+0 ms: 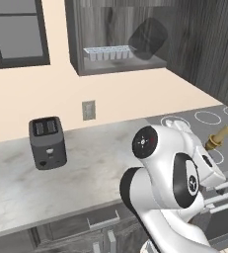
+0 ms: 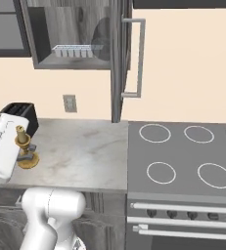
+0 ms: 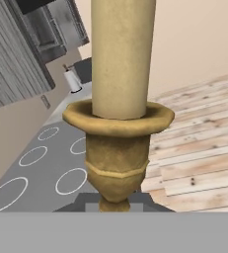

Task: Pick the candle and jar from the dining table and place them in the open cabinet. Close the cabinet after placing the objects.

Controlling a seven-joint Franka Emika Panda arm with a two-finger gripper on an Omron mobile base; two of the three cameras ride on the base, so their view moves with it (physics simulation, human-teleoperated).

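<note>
1. The candle (image 2: pixel 24 146) is pinched at its lower stem by the gripper (image 2: pixel 27 149), whose fingers are pressed together on it.
2. In the right base view the candle is seen upright, its flared round base lowest, in front of the toaster (image 2: pixel 21 116) and over the marble counter (image 2: pixel 80 156); whether the base touches the counter cannot be told.
3. In the left base view the candle (image 1: pixel 217 137) is seen tilted, projecting past the white arm (image 1: pixel 170 178), to the right of the toaster (image 1: pixel 47 142) and over the stove (image 1: pixel 204 121).
4. In the hand view the candle (image 3: pixel 118 99) is seen close up, with the gripper (image 3: pixel 114 200) at its foot and the stove rings (image 3: pixel 34 168) behind it.
5. The cabinet (image 1: pixel 115 34) is mounted on the wall above and to the right of the toaster, and its door (image 2: pixel 120 58) stands open.
6. On the cabinet's shelf a clear ridged tray (image 1: pixel 108 52) is found, and the jar (image 1: pixel 148 38) is seen just beside it on the right, tilted inside the cabinet.
7. A wall outlet (image 1: pixel 88 110) is set between the toaster and the cabinet.
</note>
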